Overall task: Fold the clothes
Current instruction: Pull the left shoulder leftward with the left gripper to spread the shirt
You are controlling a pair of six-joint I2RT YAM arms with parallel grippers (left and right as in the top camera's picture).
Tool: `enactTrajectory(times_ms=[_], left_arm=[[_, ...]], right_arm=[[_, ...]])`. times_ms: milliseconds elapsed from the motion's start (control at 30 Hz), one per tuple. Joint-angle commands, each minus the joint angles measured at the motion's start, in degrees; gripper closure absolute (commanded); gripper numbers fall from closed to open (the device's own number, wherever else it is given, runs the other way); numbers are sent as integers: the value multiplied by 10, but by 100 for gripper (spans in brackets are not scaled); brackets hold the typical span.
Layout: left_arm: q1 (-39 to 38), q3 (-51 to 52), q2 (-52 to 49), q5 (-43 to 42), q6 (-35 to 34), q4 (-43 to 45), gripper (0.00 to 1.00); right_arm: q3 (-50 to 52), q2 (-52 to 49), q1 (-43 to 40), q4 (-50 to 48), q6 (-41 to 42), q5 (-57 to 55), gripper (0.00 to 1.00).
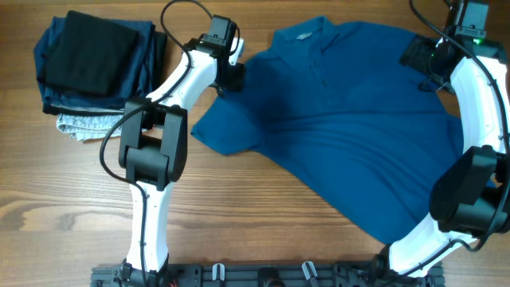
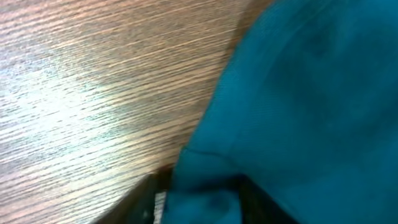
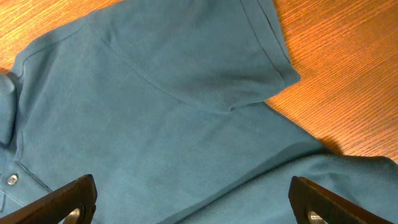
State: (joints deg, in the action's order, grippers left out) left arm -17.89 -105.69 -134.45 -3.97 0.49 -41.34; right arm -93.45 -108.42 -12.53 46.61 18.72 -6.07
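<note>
Here's the medium-blue short-sleeved shirt of soft fabric (image 1: 358,135), spread front-up across the middle and right of the wooden tabletop (image 1: 263,231), a bit skewed and rippled. Left claw (image 2: 202,202) is down low, closing on a bunched bit of the shirt's edge by one sleeve, which looks like a pinch for tugging the cloth flat or starting a fold. Right claw (image 3: 196,208) hangs released, fingers wide, over the opposite shoulder, probably lining up the matching grip. The stack of folded black, navy and grey garments (image 1: 92,60) sits well apart, far left.

One shirt (image 1: 351,119), one folded pile (image 1: 92,64)
</note>
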Motion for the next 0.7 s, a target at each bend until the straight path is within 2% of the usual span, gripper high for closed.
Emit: enactTrajectory(times_ms=[0,333,600,667], left_arm=[[0,8,-15,16,6,-5,75],[3,68,-15,85,3,-4,87],[69,79,-15,105,-87,-33,94],[89,84,-15,103,-87,-43,96]], right_arm=[[2,6,-1,-1,-7,-6,0],[2,6,-1,-1,-7,-6,0],[2,6,-1,-1,-7,-6,0],[2,6,-1,-1,-7,-6,0]])
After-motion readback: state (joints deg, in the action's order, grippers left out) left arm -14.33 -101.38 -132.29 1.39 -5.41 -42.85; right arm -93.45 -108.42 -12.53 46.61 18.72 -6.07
